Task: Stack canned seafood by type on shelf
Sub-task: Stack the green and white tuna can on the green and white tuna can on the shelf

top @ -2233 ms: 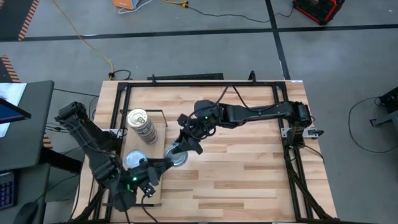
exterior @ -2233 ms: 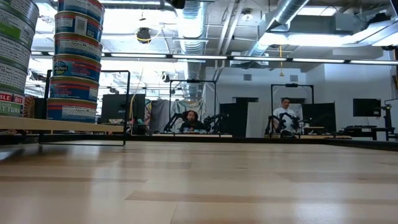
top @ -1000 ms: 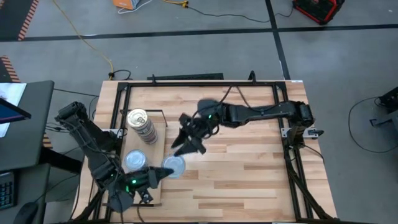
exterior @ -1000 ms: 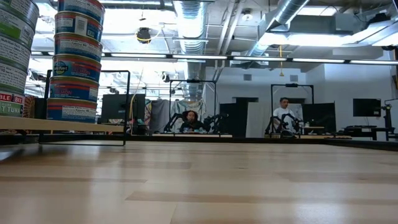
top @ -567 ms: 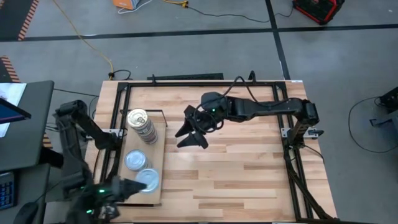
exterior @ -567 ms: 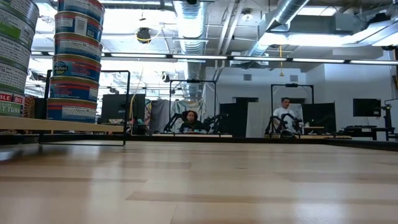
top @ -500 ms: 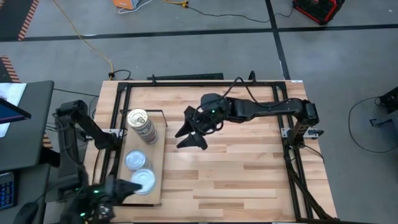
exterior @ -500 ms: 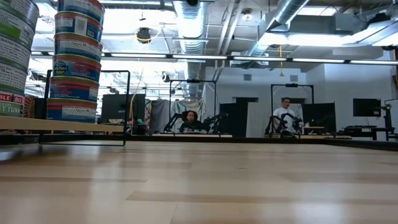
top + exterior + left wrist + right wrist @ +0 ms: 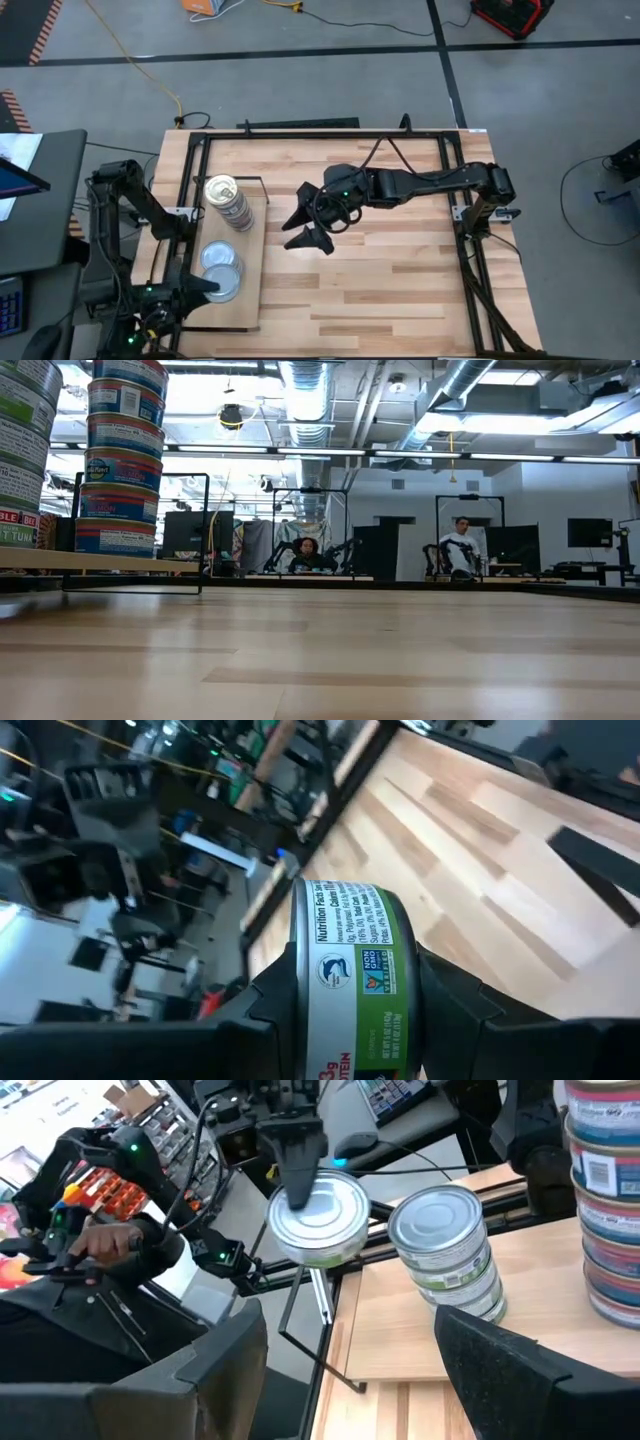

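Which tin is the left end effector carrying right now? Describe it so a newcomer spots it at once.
Start at the pale shelf board on the table's left side, with its tall gold-topped stack and shorter silver-topped stack. The carried tin sits just beyond the shorter stack, toward the front edge, clamped by the left end effector. Unlike its neighbours, it is held up, not stacked.

The left tool [image 9: 205, 287] is in plain view beside the held tin [image 9: 222, 282].

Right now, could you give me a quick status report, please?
Left claw shut on tin. Right claw open, empty, mid-table. Two stacks on shelf. Nothing in the way.
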Controlling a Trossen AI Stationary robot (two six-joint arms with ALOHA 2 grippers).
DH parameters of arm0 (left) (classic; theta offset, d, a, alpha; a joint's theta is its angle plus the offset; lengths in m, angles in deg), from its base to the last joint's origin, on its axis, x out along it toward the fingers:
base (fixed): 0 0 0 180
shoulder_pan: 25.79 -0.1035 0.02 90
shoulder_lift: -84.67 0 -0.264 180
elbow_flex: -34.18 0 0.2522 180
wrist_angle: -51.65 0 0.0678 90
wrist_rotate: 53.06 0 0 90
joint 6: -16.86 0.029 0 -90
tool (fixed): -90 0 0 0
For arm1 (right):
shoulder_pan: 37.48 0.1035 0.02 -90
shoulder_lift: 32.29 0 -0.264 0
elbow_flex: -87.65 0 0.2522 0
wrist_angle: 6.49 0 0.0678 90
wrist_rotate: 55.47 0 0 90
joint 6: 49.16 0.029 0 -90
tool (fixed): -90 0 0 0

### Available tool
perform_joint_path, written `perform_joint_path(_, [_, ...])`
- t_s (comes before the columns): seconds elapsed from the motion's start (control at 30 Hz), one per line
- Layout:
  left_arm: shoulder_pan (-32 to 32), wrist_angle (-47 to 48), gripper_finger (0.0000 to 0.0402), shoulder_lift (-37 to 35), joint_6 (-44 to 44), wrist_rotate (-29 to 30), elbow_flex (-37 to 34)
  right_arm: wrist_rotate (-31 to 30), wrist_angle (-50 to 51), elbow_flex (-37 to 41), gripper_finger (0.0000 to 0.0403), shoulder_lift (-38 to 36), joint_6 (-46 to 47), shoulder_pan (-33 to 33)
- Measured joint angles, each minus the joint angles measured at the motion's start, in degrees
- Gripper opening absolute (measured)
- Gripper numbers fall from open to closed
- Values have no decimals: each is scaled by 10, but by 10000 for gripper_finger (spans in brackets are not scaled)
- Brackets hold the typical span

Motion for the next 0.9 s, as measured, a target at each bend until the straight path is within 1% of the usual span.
perform_joint_path(0.2, [15, 63, 131, 1, -17, -42, -2, -6, 2, 0, 311, 0, 0, 7])
perform_joint_path(0.27, [21, 111, 131, 1, -45, -57, -1, -16, 3, 0, 311, 0, 0, 7])
perform_joint_path(0.33, [26, 159, 131, 1, -93, -71, -1, -26, 6, 0, 311, 0, 0, 7])
perform_joint_path(0.43, [36, 192, 131, 1, -137, -63, -1, -30, 7, 0, 311, 0, 0, 7])
perform_joint_path(0.67, [42, 238, 131, 1, -164, -84, -1, -35, 5, 0, 311, 0, 0, 7])
perform_joint_path(0.9, [20, 240, 131, -1, -144, -97, -2, -45, -4, 0, 311, 0, 0, 9])
